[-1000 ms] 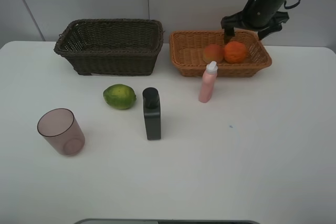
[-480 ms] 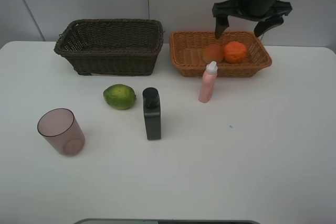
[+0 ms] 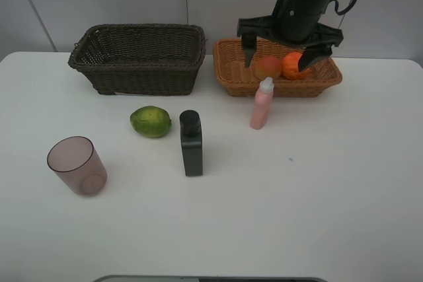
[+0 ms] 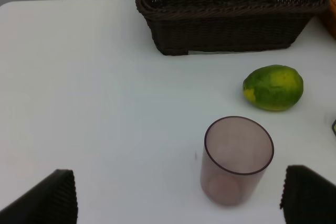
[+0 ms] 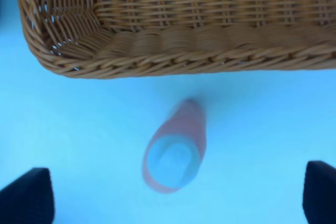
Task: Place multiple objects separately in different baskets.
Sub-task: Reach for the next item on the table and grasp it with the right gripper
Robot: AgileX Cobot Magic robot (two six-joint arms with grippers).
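Two fruits, peach (image 3: 268, 66) and orange (image 3: 294, 66), lie in the tan basket (image 3: 231, 77). Four things are on the table (image 3: 317, 196).

Right gripper (image 3: 277, 55): spread wide, empty, hanging over the basket's near wall. Pink bottle (image 3: 262, 105) stands upright on the table just near of that wall, almost straight below the gripper. In the wrist view the bottle (image 5: 176, 153) is seen cap-on between the two fingertips. Long axis vertical, so my guess is a straight descent, fingers closing left-right along the wall.

Obstacle: the basket wall (image 5: 184, 51) sits close behind the bottle, so little room on the far side. Peach is just over the wall.

Left gripper (image 4: 177, 200): also spread, empty, nearer the cup (image 4: 239, 158) and green fruit (image 4: 273, 87), well apart from the pink bottle. Black bottle (image 3: 192, 143) stands upright left of it, clear of the path. Dark basket (image 3: 139, 57) holds nothing visible.
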